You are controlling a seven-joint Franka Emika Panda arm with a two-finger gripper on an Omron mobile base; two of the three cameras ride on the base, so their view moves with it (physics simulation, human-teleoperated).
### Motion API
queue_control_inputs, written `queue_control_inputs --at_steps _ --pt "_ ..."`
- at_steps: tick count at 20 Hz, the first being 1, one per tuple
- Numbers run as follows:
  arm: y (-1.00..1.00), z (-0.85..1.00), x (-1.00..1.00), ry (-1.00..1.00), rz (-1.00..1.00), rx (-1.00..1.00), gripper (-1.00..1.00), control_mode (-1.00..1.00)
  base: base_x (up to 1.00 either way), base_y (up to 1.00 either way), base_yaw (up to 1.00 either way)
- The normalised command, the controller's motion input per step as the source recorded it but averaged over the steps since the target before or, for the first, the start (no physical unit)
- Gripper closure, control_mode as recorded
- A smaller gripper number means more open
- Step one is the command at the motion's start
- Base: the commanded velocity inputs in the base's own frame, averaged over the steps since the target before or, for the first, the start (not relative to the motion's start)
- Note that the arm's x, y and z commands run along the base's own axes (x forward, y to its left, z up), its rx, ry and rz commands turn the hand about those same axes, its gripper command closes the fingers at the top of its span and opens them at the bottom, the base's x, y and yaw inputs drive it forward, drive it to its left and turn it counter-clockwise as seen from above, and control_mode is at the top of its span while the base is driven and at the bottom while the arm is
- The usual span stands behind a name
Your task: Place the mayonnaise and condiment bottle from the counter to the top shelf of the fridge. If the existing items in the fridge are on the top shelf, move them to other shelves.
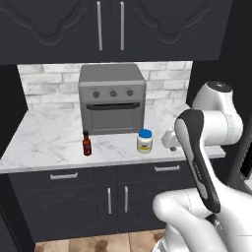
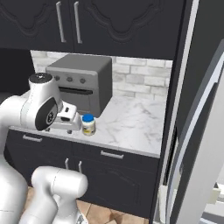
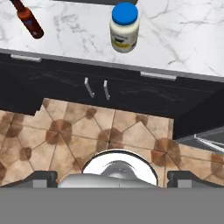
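Nearest you, the gripper [image 3: 112,177] looks down past the counter's front edge at the brown tiled floor [image 3: 65,135], and its two dark fingertips [image 3: 41,177] sit at the far left and far right of the hand view, so the jaws stand wide apart with nothing between them. In the left base view you see the white hand just right of the mayonnaise, near it but not touching.

Next comes the counter [image 1: 44,142], a white-grey veined marble slab over black cabinets with silver handles [image 1: 64,175]. The mayonnaise [image 1: 144,141] stands upright near the front edge: a small squat cream-white jar with a blue lid and a yellow mark on its label. You find it in the hand view at [image 3: 124,28] and in the right base view at [image 2: 89,124]. To its left, well apart, stands the condiment bottle [image 1: 87,143], slim, dark red, with a narrow neck and black cap; in the hand view it shows tilted at the upper left [image 3: 28,19].

Behind both, between them, sits a grey toaster oven [image 1: 112,98] against a pale brick wall [image 1: 44,83]. Far right in the right base view, the fridge [image 2: 205,131] stands with its silver-grey door swung open.
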Motion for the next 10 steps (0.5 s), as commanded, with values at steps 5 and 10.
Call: queue_control_inputs --at_steps 5,10 --pt "0.16 -0.36 1.00 0.00 -0.11 0.00 -1.00 -1.00 0.00 0.00 0.00" --pt "0.14 -0.45 1.00 0.00 -0.11 0.00 -1.00 -1.00 0.00 0.00 0.00"
